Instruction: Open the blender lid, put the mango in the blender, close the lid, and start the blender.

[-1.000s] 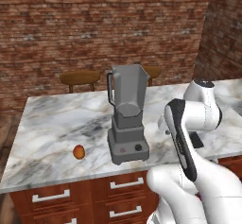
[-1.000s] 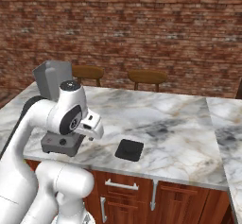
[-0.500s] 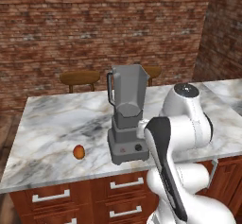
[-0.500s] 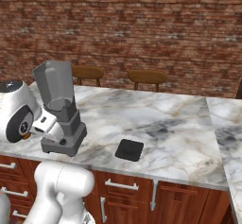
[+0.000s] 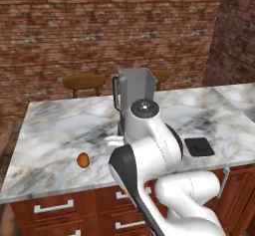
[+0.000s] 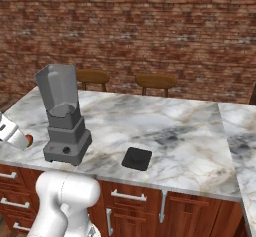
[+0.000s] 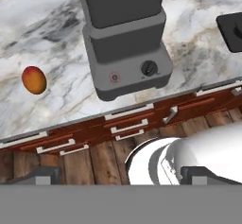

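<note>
Pincer tips poke up as two small dark grey stubs at the bottom of the hand view, far apart from each other, so the pincer is wide open with nothing between them. It looks down past the table edge at the wooden floor and the drawers.

The blender stands on the table at the left of the right base view. It is grey. Its jar is a tall square cup, wider at the top than at the bottom, and the top is open. The base is a boxy block. In the hand view the front of the base has a small round red button and a round black knob. No words can be read on it.

The blender lid lies flat on the table to the right of the blender, near the front edge and apart from it. It is a flat black square with round corners.

The mango is at the lower left of the left base view, on the table, away from the blender. It is small, smooth and egg-shaped, orange with a bit of red.

The table top is shiny white stone with grey and brown swirls. Under it are red-brown wooden drawers with pale bar handles. Behind it stand two round wooden stools and a brick wall.
</note>
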